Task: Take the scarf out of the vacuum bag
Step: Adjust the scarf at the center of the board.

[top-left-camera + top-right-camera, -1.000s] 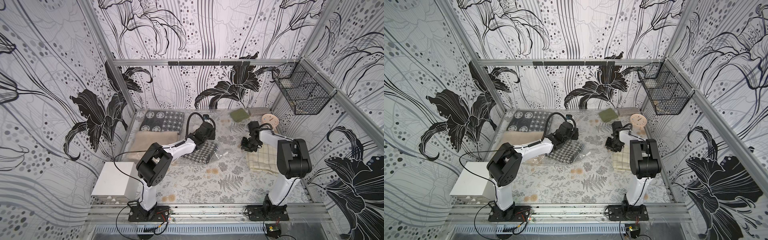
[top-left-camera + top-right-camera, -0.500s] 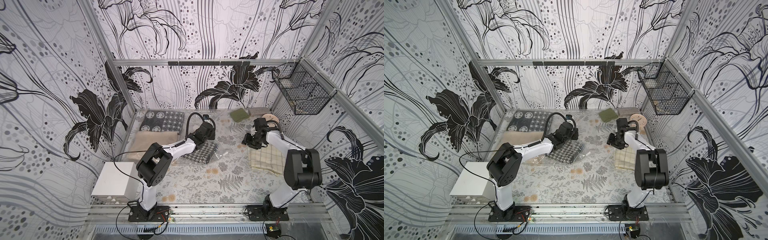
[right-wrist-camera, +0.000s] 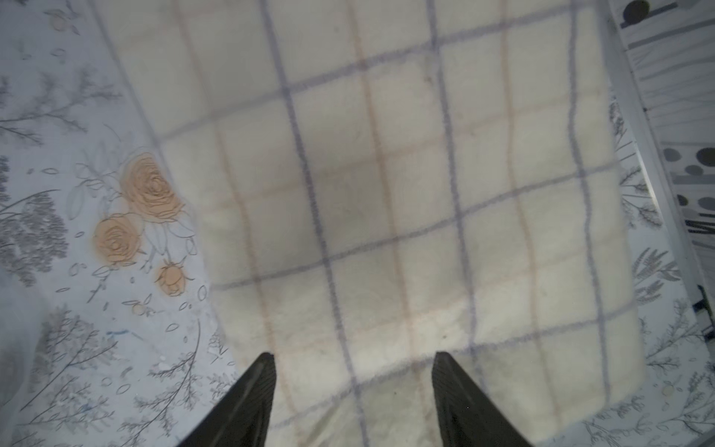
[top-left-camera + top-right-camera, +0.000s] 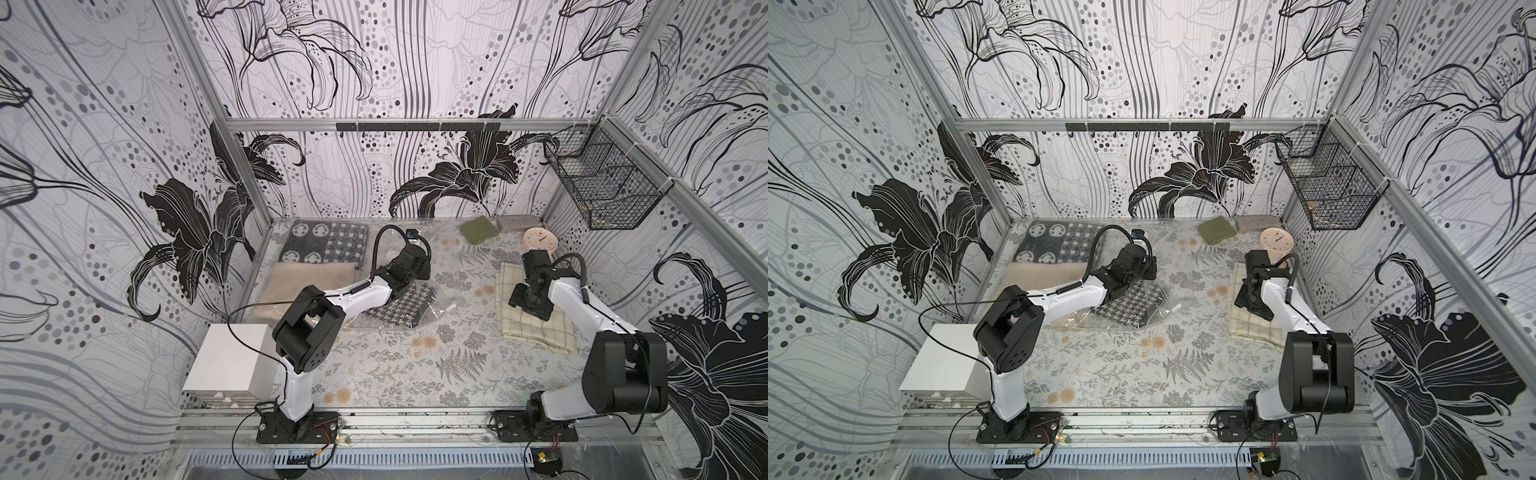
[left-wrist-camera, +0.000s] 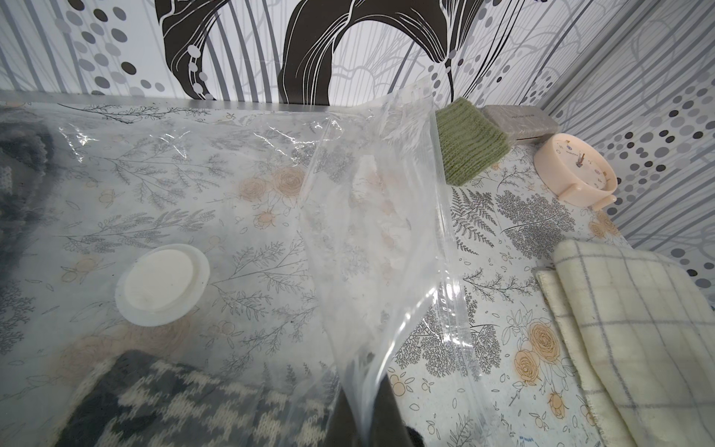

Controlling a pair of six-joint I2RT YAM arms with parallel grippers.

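— Top views first: where's the bag?
— In both top views the bag lies flat on the bench, left of the middle, with a houndstooth knit inside it. The left tool is down on the bag just behind the knit, but its grip doesn't show from up here.
— And the other side?
— The right tool hangs over a checked cloth. That cloth lies outside the bag, well apart from it, near a clock.
— Left wrist view?
— The left tool is clenched on a fold of the bag's film. The film rises from the tool with the zip strip along one edge. The valve sits flat on the bag. The knit shows through the plastic just beside the dark fingers.
— Right wrist view?
— Released: both fingers stand apart with nothing between them, above the checked cloth (the weave is a bit blurred).
— So which one is the scarf?
— I cannot tell. One textile is in the bag and the other is out on the bench.
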